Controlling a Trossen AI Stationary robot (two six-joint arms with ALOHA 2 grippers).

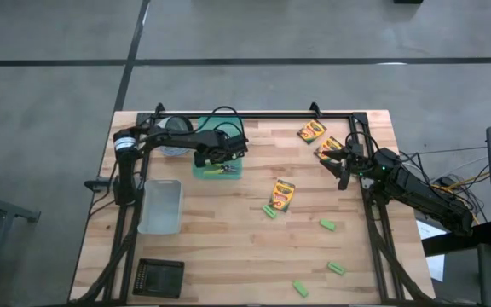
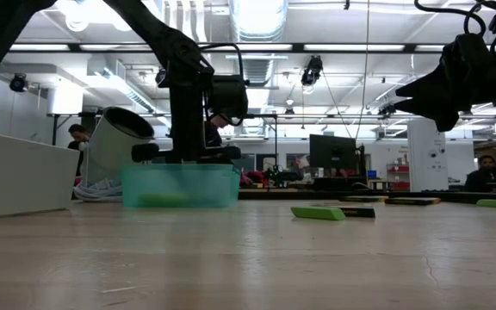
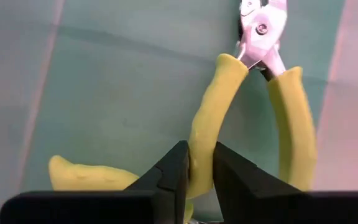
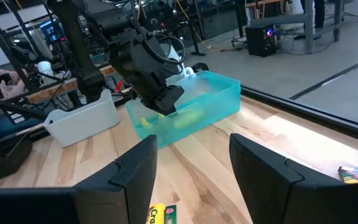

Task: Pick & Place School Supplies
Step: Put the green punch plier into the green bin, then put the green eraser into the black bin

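The pliers [image 3: 253,93] are seen inside the teal tray [image 1: 228,174], one yellow handle pinched between the fingertips of the left tool [image 3: 197,171], which is lowered into the tray; a second yellow handle lies just beside it. The jaws are nearly closed on that handle. If the tool is lifted before the handle is fully freed, the pliers could be dragged up and dropped outside the tray. The right tool [image 4: 188,168] hangs open and empty above the desk [image 1: 228,247], a crayon box [image 1: 332,147] close beneath it
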